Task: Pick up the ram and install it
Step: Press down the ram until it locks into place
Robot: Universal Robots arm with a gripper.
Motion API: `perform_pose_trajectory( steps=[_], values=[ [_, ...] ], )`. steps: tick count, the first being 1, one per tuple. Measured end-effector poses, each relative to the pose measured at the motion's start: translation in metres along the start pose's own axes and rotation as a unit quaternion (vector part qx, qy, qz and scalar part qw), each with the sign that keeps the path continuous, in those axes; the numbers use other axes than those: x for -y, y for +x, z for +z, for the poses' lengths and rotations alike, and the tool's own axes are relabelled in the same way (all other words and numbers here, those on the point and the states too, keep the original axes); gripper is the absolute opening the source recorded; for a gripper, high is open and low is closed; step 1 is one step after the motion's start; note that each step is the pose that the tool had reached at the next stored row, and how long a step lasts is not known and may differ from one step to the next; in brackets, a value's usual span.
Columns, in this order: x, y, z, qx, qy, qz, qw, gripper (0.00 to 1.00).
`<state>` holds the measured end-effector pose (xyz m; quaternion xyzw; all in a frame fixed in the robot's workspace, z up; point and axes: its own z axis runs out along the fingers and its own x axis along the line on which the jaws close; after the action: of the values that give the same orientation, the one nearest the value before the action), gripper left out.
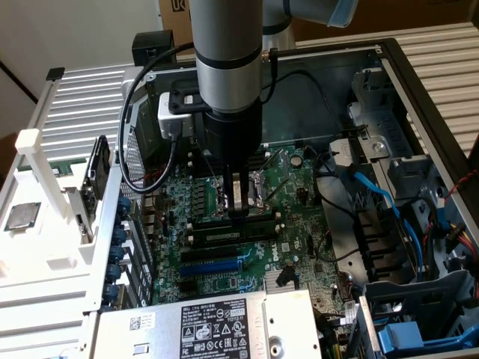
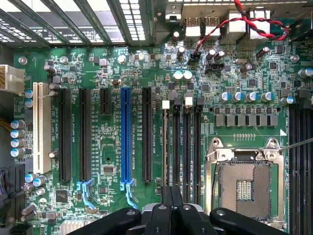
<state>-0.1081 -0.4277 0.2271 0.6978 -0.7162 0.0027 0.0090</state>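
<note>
Fingers (image 1: 238, 196) closed, pressing down on the ram (image 1: 233, 222) in its slot at the CPU socket's (image 2: 243, 188) 9 o'clock; seating looks nearly done.

The setting was a computer-assembly test bench in a lab or workshop. An opened desktop computer case (image 1: 419, 90) lay on its side beneath the robot arm (image 1: 228, 67), exposing a green motherboard (image 2: 107, 63) directly below the gripper (image 1: 238, 213), with a labelled power supply (image 1: 209, 325) nearer the camera than the claw. A white fixture rack (image 1: 45, 202) stood beside the case, and cardboard boxes (image 1: 419, 15) stood behind the arm.
</note>
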Motion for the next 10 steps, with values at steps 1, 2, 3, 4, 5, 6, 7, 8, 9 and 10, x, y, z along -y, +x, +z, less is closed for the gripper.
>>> perform_pose_trajectory(
  steps=[1,2,3,4,5,6,7,8,9,10],
  values=[
    [0.0000,0.0000,0.0000,0.0000,0.0000,0.000,1.0000,0.10],
    [0.0000,0.0000,0.0000,-0.0001,0.0000,0.000,1.0000,0.10],
    [0.0000,0.0000,0.0000,-0.0001,0.0000,0.000,1.0000,0.10],
    [0.0000,0.0000,0.0000,-0.0001,0.0000,0.000,1.0000,0.10],
    [0.0000,0.0000,0.0000,-0.0001,0.0000,0.000,1.0000,0.10],
    [0.0000,0.0000,0.0001,0.0000,0.0000,0.000,1.0000,0.10],
    [0.0000,0.0000,0.0001,0.0000,0.0000,0.000,1.0000,0.10],
    [0.0000,0.0000,0.0000,0.0001,0.0001,0.000,1.0000,0.10],
    [-0.0001,-0.0001,-0.0002,0.0002,0.0001,0.000,1.0000,0.10],
    [-0.0001,-0.0001,-0.0007,0.0003,0.0002,0.000,1.0000,0.10]
  ],
)
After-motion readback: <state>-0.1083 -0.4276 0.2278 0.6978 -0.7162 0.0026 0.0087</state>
